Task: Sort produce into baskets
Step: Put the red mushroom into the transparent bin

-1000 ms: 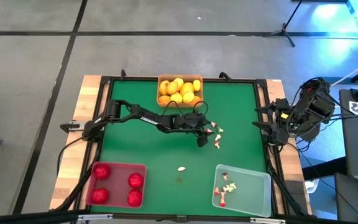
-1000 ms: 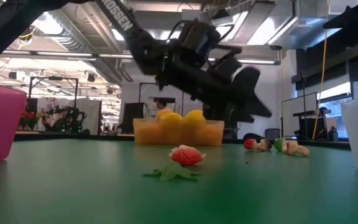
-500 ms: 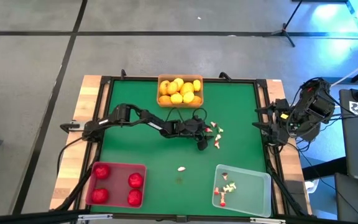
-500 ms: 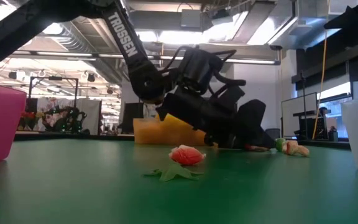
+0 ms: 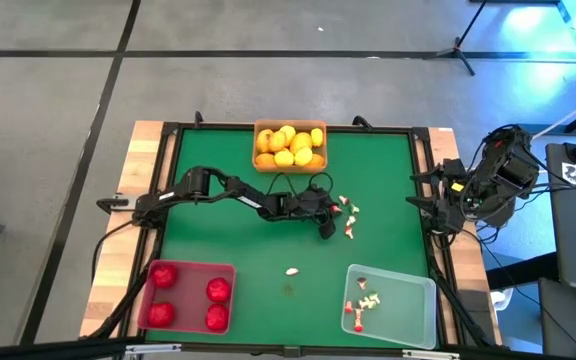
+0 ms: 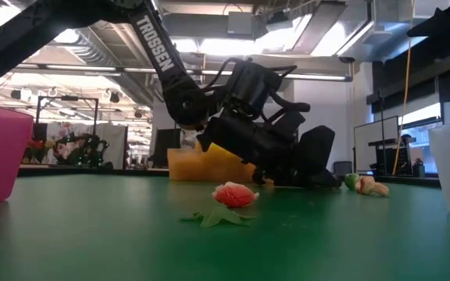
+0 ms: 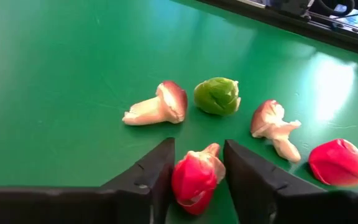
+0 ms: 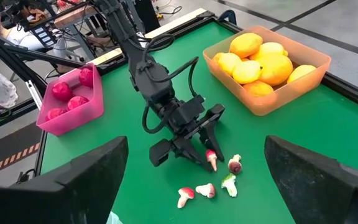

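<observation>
My left gripper (image 7: 194, 163) is low over the table's middle, shut on a small red-and-whitish produce piece (image 7: 194, 179) of a loose cluster. Beside it lie a whitish-red bit (image 7: 157, 106), a green bit (image 7: 217, 96), another whitish-red bit (image 7: 273, 124) and a red piece (image 7: 339, 162). The orange basket (image 5: 261, 128) at the far edge holds yellow and orange fruits. The red basket (image 5: 190, 268) at the near left holds red fruits. The clear basket (image 5: 408, 322) at the near right holds small bits. My right gripper (image 5: 420, 190) waits open at the table's right edge. My left gripper pinches the red piece by its two sides (image 7: 180, 177) between its two fingers. The fingers slant down from the table's left side. The piece rests on the green table top (image 7: 55, 74), its whitish end (image 7: 211, 150) pointing away from the wrist.
One more whitish-red piece (image 5: 292, 271) and a green leaf bit (image 5: 290, 291) lie alone toward the near edge, between the red and clear baskets. The table has a raised dark rim (image 5: 164, 190). Cables (image 5: 288, 185) loop over the left arm.
My left gripper has come down from above the cluster to the table top, tipping lower, and then kept still. Its fingers have closed in on the red piece. The right arm has not moved.
</observation>
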Robot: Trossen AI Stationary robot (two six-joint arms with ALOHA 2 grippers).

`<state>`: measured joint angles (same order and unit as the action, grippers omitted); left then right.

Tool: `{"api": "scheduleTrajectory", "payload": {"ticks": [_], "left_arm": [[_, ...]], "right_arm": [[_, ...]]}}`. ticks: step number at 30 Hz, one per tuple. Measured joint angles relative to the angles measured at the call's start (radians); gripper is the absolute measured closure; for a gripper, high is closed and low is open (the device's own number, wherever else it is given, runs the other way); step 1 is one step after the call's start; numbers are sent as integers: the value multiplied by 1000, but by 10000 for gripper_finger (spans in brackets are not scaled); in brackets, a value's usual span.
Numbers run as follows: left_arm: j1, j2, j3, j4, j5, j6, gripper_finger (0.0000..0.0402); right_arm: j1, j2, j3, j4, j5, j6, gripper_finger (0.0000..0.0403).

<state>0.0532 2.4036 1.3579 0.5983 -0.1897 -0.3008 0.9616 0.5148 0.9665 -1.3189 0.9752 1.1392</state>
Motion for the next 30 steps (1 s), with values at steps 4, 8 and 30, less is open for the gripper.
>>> {"api": "scheduleTrajectory", "payload": {"ticks": [4, 8, 30], "left_arm": [[-1, 1, 0, -2, -3, -3, 297], [-6, -4, -1, -6, -3, -8, 321], [-139, -209, -5, 81, 42, -93, 336]], "right_arm": [[0, 0, 0, 0, 0, 0, 29], [0, 0, 0, 0, 0, 0, 29], [0, 0, 0, 1, 11, 0, 29]]}}
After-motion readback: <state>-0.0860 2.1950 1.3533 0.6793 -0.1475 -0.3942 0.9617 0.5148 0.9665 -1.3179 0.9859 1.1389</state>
